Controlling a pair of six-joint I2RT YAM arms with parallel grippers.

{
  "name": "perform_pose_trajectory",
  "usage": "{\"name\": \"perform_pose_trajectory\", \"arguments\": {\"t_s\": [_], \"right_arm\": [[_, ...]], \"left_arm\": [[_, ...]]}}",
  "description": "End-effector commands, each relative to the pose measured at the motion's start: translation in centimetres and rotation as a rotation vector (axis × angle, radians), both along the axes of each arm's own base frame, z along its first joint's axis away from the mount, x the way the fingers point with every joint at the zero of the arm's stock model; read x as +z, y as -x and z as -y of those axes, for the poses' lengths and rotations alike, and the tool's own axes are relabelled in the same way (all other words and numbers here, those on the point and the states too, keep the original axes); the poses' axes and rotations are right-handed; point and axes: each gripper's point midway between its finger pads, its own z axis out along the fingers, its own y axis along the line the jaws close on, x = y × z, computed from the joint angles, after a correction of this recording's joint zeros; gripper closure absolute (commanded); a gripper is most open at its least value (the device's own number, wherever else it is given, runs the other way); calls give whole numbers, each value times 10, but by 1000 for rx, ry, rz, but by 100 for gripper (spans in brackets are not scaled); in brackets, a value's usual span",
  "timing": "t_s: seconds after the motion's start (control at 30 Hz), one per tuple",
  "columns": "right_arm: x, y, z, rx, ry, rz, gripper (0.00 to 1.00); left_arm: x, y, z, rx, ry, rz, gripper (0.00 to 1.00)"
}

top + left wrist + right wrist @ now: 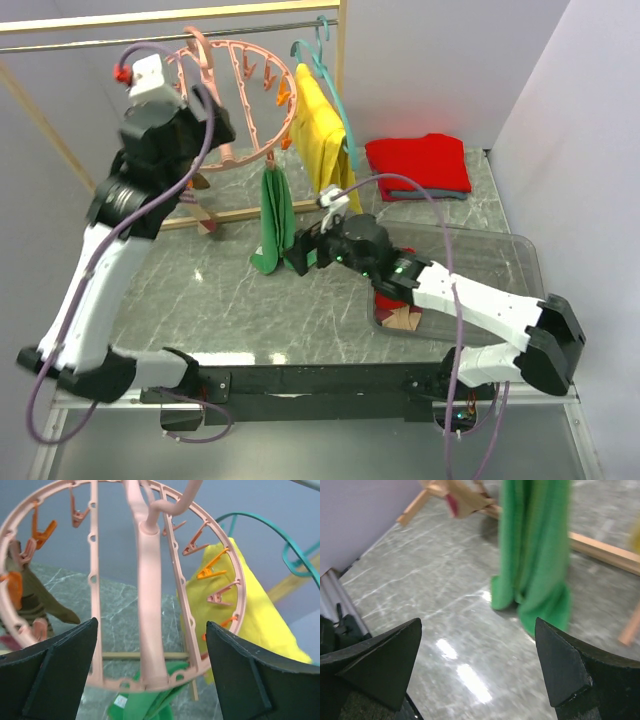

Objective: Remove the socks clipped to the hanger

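Your left gripper is spread wide and has hold of nothing. The central bar of the hanger runs down between its jaws, and you cannot tell whether either one touches it. In that wrist view a brown striped sock hangs off the ring at 9 o'clock. The green socks dangle at 6 o'clock and the yellow cloth sits at 3 o'clock, with the teal hanger above it.

Your right gripper is also fully open and empty, well above the table. The green socks hang ahead of it at 1 o'clock, clear of both jaws (this view is slightly blurred).

From overhead, the ring hangs off the rail at 11 o'clock, the red folded garment lies at 2 o'clock, and the clear bin is at 4 o'clock.
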Motion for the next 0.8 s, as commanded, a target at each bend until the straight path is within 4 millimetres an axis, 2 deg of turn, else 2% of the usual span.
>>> {"name": "perform_pose_trajectory", "arguments": {"t_s": [0.0,0.07,0.1,0.13,0.17,0.2,0.23,0.27,0.3,0.33,0.37,0.4,0.43,0.47,0.5,0.53,0.57,0.6,0.63,0.67,0.7,0.73,0.77], "right_arm": [[18,4,-49,55,-89,90,0],[25,5,-67,51,-117,124,0],[20,11,-84,73,-115,130,0],[20,13,-94,83,-125,140,0],[28,13,-104,89,-170,165,0],[17,10,-119,101,-170,152,0],[16,10,-128,110,-184,148,0],[28,7,-139,113,-232,157,0],[10,3,-150,113,-211,140,0],[9,0,-156,114,-218,140,0],[20,-3,-166,119,-253,154,0],[7,-6,-177,128,-241,143,0],[5,-9,-184,133,-243,144,0],[19,-12,-194,141,-279,167,0],[1,-19,-204,127,-262,156,0],[-2,-24,-210,111,-266,155,0],[9,-32,-217,94,-291,174,0],[-11,-42,-223,55,-264,169,0],[-15,-49,-226,32,-263,170,0],[-5,-55,-232,14,-277,188,0],[-23,-62,-237,-7,-253,180,0],[-23,-68,-238,-27,-250,190,1],[-14,-73,-244,-35,-253,213,1]], "left_arm": [[14,47,-8,-77,31,58,6],[13,67,-15,-88,38,74,6],[13,73,-18,-93,40,79,6],[13,86,-22,-103,44,87,6],[13,93,-24,-110,45,93,6],[14,99,-27,-110,47,102,6],[14,111,-33,-105,52,116,6],[13,116,-36,-104,55,122,5],[13,122,-39,-101,57,130,5],[12,133,-46,-91,61,146,5],[11,137,-50,-84,67,151,5],[11,141,-53,-78,70,159,5],[8,150,-58,-71,76,170,5],[8,153,-61,-64,79,180,5],[7,156,-63,-61,81,185,5],[6,162,-66,-57,87,195,4],[7,165,-70,-47,91,205,4],[4,166,-69,-51,90,205,4],[6,171,-72,-53,91,219,4],[7,173,-73,-51,90,226,4],[7,174,-74,-49,88,227,4],[8,177,-76,-49,81,237,4],[8,177,-76,-47,76,236,4]]}}
